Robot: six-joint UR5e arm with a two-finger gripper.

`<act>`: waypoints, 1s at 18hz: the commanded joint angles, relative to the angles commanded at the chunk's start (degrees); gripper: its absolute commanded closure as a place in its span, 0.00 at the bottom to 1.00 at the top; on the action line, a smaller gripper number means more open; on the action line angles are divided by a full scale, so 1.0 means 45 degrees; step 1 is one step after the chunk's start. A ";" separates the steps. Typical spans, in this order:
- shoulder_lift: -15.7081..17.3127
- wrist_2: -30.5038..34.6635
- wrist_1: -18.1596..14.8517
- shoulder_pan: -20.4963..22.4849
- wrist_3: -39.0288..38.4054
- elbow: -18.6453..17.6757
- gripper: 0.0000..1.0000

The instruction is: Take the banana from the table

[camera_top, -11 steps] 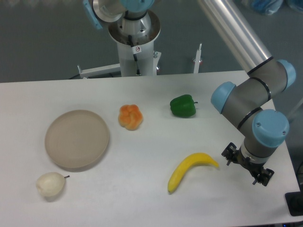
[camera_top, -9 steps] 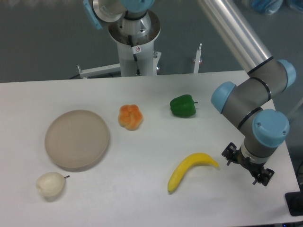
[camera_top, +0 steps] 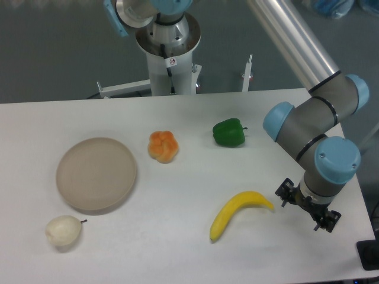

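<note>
I see the smooth yellow curved banana (camera_top: 240, 212) lying on the flat white tabletop (camera_top: 177, 236); my claw (camera_top: 307, 208) hovers just beside its tip, and it is spread wide open.

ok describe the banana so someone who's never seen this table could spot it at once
On the large white tabletop, look toward the near right part, just left of the robot's black two-finger gripper. There lies the smooth, bright yellow curved banana, the only long, yellow fruit, unlike the round green pepper behind it.
</note>
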 joint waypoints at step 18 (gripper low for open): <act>0.0646 -0.0040 0.0644 -0.2461 -0.2285 -0.2638 0.00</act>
